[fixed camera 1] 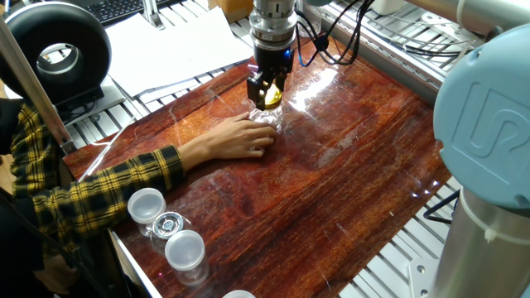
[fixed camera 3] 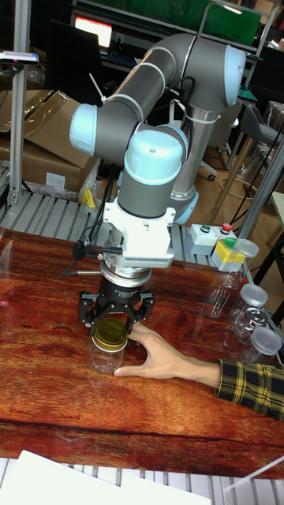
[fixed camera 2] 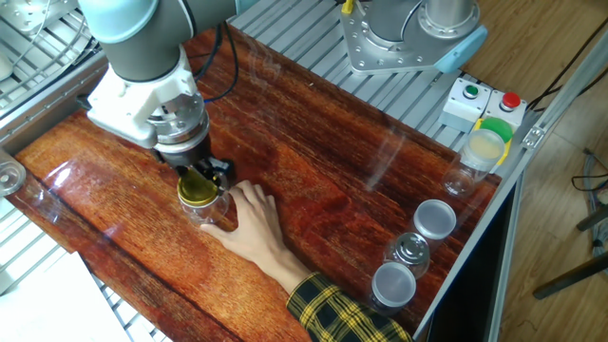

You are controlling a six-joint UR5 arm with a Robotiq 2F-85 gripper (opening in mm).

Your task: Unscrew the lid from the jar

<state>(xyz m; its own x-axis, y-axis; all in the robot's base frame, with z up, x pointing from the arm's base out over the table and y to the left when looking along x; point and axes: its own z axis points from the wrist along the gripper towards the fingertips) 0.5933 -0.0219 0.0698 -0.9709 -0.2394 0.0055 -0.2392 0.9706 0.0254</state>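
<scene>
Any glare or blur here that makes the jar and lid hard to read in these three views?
One fixed view: bright glare streaks on the table beside the jar, whose clear glass nearly vanishes. The other fixed view: softer sheen, lid sharp and yellow. Tall fixed view: even light, the pincer around the lid is crisp; no motion blur anywhere.

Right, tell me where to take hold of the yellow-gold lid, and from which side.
Grip the small round yellow-gold metal lid by its rim, coming straight down from above. It lies flat on top of the upright clear glass jar, and a person's hand steadies the jar's side. The pincer already hangs over it.
</scene>
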